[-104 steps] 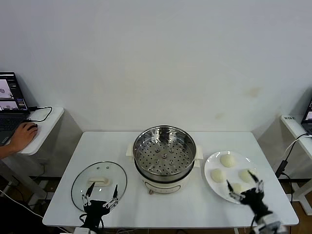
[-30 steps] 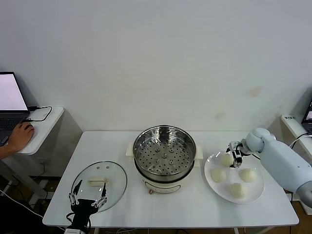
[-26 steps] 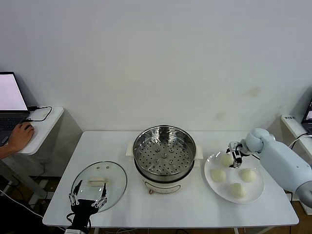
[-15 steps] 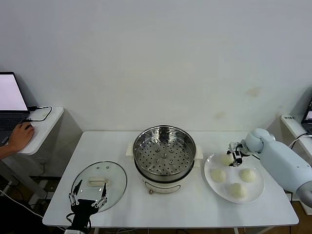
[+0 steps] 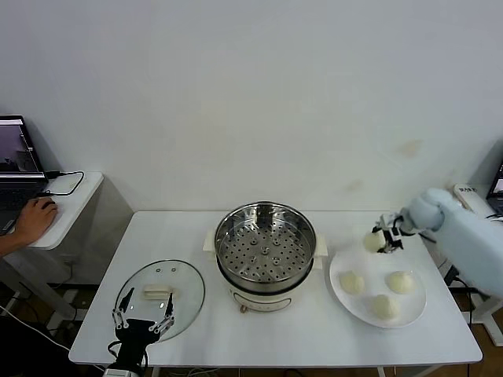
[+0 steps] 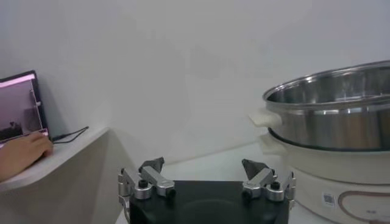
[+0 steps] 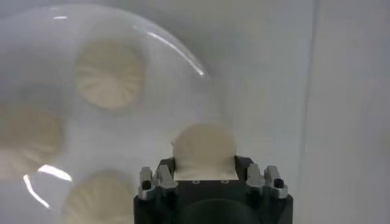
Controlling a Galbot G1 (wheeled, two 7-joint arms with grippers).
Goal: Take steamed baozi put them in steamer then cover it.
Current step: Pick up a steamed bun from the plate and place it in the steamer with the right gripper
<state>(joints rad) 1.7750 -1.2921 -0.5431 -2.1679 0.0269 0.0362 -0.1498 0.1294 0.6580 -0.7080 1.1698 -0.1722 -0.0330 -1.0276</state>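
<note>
Baozi [image 5: 372, 241], round, off-white, pinched in right tool [image 5: 383, 240] above plate [image 5: 414, 310]; left tool [image 5: 143, 320] spread

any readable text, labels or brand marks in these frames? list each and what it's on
None readable.
Steamer: small square mark and an outlined panel on the white base, too small to read.
Laptop screen: lit content, too blurred to read.
Baozi, plate, glass lid: no markings.
</note>
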